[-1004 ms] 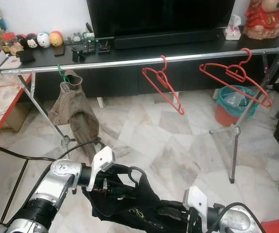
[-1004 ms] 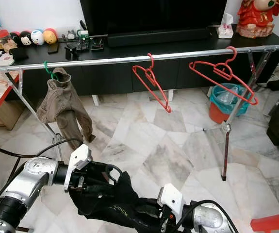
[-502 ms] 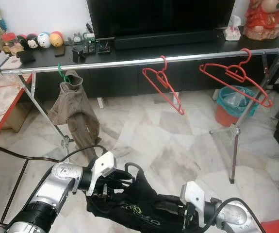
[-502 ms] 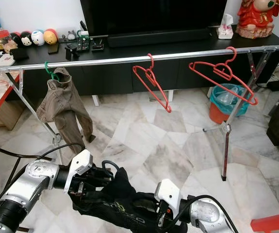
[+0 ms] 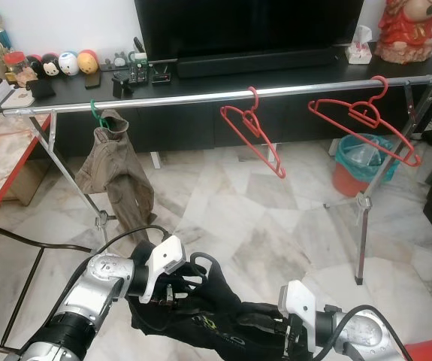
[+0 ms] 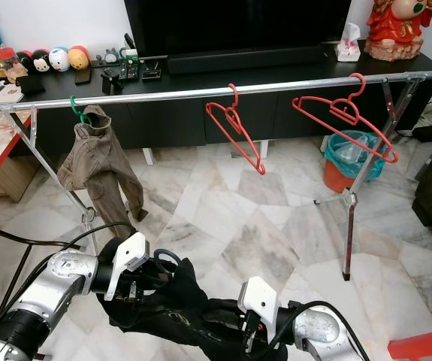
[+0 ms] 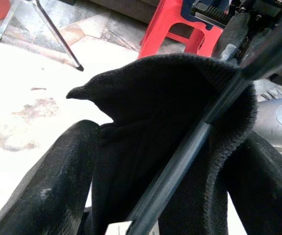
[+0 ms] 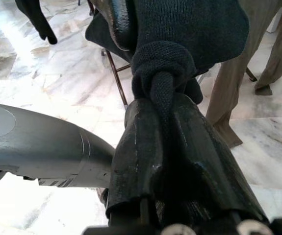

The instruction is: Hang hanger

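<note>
You have the black garment (image 5: 216,323) stretched low between both arms, well below and in front of the rail (image 5: 223,95), with its dark hanger (image 5: 200,263) poking its hook up out of the collar just beside the left gripper (image 5: 174,282). In the left wrist view the hanger's bar runs across the knit collar between that gripper's fingers, which stand wide open around hanger and cloth together, while the right gripper (image 8: 180,161) is pinched closed on a bunched fold of the fabric. The main risk, as I judge it, is the hanger slipping out of the collar as you lift: the right gripper's pull on the cloth could drag the garment off the hanger's shoulder. Watch also that the hook faces the rail before you raise it, and aim for the free stretch between the brown jacket (image 5: 114,177) and the nearer red hanger (image 5: 253,135), or you may knock either loose.
</note>
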{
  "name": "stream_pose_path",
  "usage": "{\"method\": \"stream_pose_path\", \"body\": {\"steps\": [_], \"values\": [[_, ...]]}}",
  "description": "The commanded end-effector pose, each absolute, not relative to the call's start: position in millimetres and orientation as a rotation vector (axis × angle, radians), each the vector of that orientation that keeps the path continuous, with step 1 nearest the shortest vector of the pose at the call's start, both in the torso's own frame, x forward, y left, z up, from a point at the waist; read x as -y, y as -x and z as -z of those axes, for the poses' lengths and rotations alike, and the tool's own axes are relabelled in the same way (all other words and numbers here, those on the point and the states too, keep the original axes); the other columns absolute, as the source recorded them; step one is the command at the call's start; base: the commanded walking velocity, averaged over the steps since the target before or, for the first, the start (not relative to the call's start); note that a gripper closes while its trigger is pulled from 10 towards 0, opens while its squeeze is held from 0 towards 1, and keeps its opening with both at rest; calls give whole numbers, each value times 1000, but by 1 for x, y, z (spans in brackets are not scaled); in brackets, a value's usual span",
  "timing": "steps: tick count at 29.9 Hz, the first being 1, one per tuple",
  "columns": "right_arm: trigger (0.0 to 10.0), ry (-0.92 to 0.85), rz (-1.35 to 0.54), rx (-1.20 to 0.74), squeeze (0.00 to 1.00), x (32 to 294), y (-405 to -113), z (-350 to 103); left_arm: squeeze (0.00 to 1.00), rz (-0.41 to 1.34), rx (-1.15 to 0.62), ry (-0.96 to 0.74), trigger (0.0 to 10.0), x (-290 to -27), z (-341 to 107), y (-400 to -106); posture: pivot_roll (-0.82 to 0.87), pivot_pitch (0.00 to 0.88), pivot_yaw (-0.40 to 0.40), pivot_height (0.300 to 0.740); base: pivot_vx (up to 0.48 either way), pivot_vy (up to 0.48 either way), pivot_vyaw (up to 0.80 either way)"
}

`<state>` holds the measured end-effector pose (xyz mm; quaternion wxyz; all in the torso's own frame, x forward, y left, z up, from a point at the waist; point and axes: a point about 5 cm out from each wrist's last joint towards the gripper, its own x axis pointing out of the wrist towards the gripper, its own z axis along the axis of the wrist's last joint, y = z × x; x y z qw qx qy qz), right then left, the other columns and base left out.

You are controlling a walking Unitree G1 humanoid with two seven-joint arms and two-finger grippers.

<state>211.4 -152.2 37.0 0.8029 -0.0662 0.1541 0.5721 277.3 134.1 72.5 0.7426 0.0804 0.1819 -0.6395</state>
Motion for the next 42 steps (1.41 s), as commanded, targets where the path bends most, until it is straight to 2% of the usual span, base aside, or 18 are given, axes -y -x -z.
{"method": "stream_pose_path", "body": {"steps": [1,22,23,24,26,27,42], "values": [[10000,130,-1247,-277,0,147,-212,-46,0,1394,-408,-185,0,-136,-71,-278,-36,33,110,740,0,0,0],[10000,117,-1244,-314,0,149,-209,-41,0,1446,-408,-146,0,-137,-74,-274,-32,43,111,740,0,0,0],[10000,113,-1243,-317,200,149,-208,-41,0,1451,-407,-138,0,-137,-74,-274,-32,44,112,740,0,0,0],[10000,111,-1241,-317,659,150,-209,-41,0,1455,-406,-131,0,-137,-75,-274,-32,44,112,740,0,0,0],[10000,111,-1241,-317,659,150,-209,-41,0,1455,-406,-131,0,-137,-75,-274,-32,44,112,740,0,0,0],[10000,107,-1237,-318,1000,150,-209,-41,0,1460,-406,-126,0,-137,-75,-274,-31,44,112,740,0,0,0],[10000,137,-1186,-309,1000,153,-215,-39,0,1487,-428,-113,0,-141,-75,-269,-27,46,113,740,0,0,0]]}}
